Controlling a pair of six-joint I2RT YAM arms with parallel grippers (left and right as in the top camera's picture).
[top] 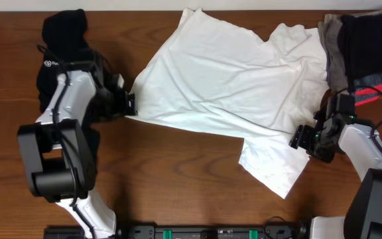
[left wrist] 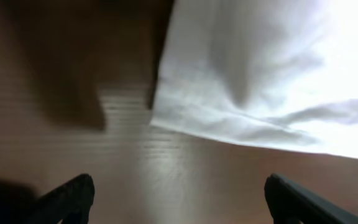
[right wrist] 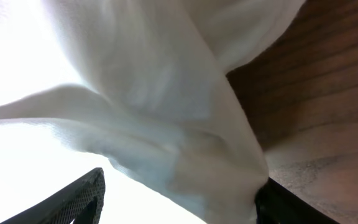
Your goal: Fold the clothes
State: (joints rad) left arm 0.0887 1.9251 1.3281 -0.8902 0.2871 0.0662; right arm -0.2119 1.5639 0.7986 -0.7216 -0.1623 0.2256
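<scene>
A: Position of the white T-shirt (top: 224, 79)?

B: Spread open across the far middle of the wooden surface (top: 178, 186). Rumpled, long creases, no print showing. One flap runs down toward the near right. Its far right edge meets the folded stack (top: 363, 46) of grey, black and coral-striped pieces.

A: Left end effector (top: 130, 103)?

B: At the shirt's left corner, just beside the hem. Wrist view: both fingers (left wrist: 73, 193) spread wide, bare wood between them, and the cloth edge lies ahead of the tips. Released, gripping nothing.

A: Right end effector (top: 302, 138)?

B: At the shirt's right side, above the hanging flap. Wrist view: fingers set far apart, with a bunched fold of white cloth lying across the gap. Released, not clenched on the fabric.

A: Anything else?

B: A black garment (top: 62, 40) with a small white logo in the far left corner, partly under the left arm, apart from the shirt.
</scene>
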